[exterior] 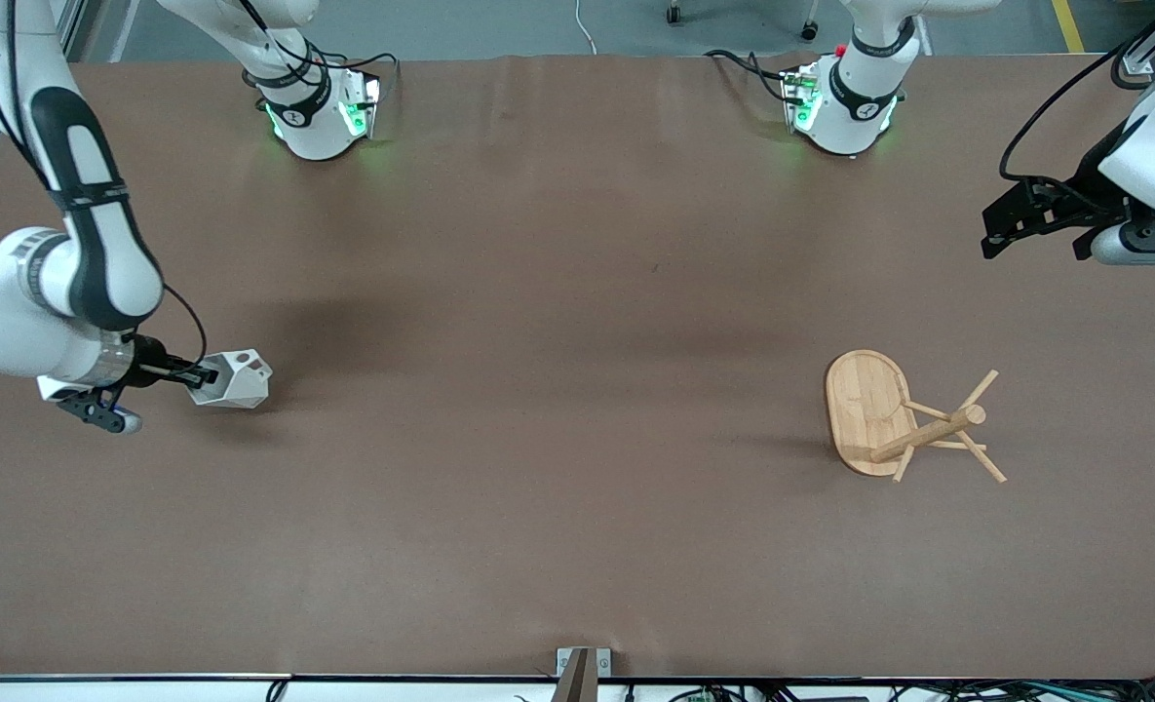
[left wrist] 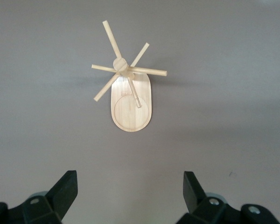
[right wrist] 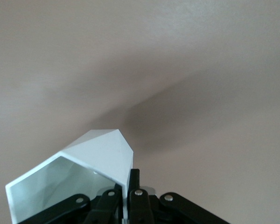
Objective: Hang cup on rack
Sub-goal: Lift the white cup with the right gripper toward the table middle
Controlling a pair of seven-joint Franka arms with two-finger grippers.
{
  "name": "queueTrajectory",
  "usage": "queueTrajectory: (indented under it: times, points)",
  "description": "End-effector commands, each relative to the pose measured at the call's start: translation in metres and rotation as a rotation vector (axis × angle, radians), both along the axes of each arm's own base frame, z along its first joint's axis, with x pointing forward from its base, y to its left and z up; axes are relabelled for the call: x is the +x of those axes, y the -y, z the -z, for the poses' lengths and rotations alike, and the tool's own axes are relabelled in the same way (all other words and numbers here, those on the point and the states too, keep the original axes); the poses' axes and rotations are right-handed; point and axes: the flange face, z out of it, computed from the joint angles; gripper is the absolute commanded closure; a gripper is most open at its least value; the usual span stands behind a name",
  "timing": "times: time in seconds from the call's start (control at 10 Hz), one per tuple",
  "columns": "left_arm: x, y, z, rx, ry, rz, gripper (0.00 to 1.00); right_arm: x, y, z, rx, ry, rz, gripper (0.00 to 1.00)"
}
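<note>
right tool [exterior: 209, 374] grips cup [exterior: 236, 380]; left tool [exterior: 1037, 229] open above rack [exterior: 904, 417].

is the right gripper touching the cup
Touching. In the right wrist view the right gripper has its fingers closed on the wall of the white cup, one inside the rim and one outside; the front view agrees.

Cup [right wrist: 79, 172] rim cut off by frame edge.

The small white faceted cup [exterior: 234, 380] hangs tipped sideways above the brown table at the right arm's end, well apart from the bamboo rack [exterior: 904, 419], standing upright on its oval base.
</note>
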Motion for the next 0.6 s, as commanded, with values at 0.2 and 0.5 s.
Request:
queueTrajectory:
  times: [0.2,0.5]
  points:
    - [0.028,0.0,0.035,0.009,-0.058,0.013,0.0,0.021,-0.097,-0.036,0.343,-0.136,0.319,1.0]
    - [0.025,0.002,0.029,0.005,-0.053,0.202,0.0,0.019,-0.194,-0.055,0.647,-0.311,0.466,1.0]
